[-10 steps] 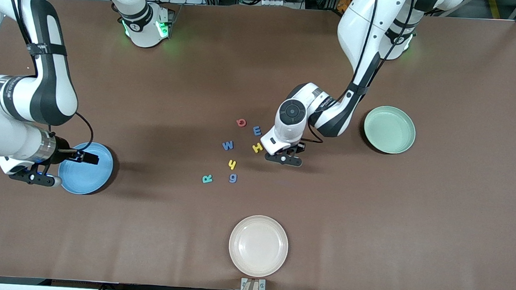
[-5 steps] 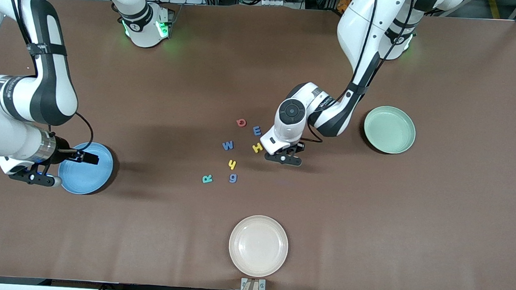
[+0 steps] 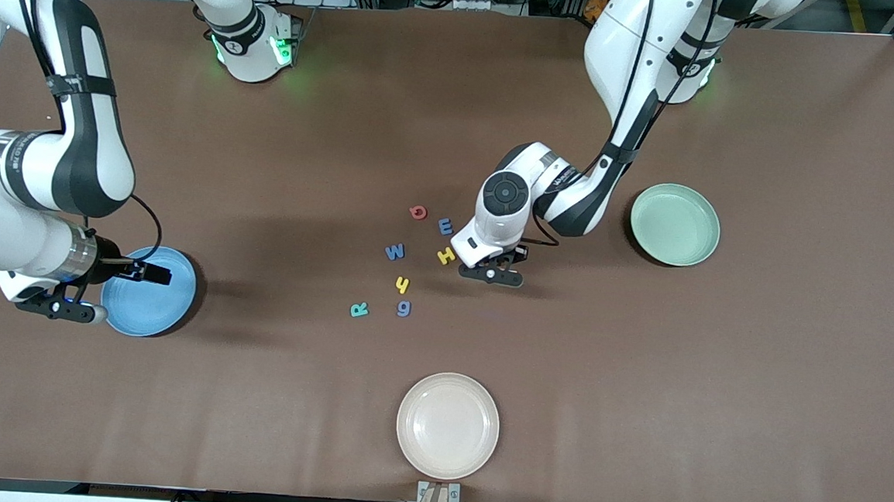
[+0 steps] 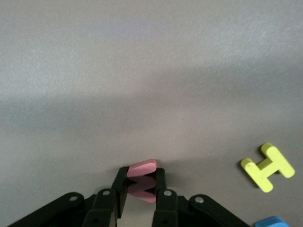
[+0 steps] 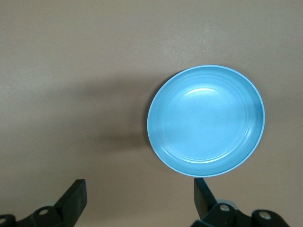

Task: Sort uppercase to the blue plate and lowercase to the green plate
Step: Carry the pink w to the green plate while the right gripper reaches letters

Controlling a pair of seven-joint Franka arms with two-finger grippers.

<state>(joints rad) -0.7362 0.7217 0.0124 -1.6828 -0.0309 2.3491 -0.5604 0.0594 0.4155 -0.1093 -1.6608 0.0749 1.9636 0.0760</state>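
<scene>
Nearest the front camera sits a cream plate [image 3: 447, 426], empty, no part in the sort. Next up, the letter cluster mid-desk: teal R [image 3: 359, 309] and blue g [image 3: 404, 308] closest, then yellow y [image 3: 402, 285], blue W [image 3: 394, 252] and yellow H [image 3: 446, 256], then blue E-shaped letter [image 3: 445, 226] and red round letter [image 3: 417, 213] farthest. All lie flat and apart from each other.

Left gripper [image 3: 492, 273] is low at the desk just beside the H, toward the left arm's end; its jaws are pressed onto a small red foam piece, the red w [image 4: 142, 180], pinched by its outer edges and lying flat in the left wrist view. Judged light, soft, slightly squashy foam, so a gentle pinch across the flat sides or across a stroke should hold; it is thin, so it could twist or slip out if gripped off-centre. Not fragile.

Blue plate [image 3: 151, 292] lies at the right arm's end, green plate [image 3: 675, 224] at the left arm's end, slightly farther from the camera; both empty, shallow, raised rims. Right gripper [image 3: 135, 269] waits over the blue plate's edge, jaws spread wide, nothing held
</scene>
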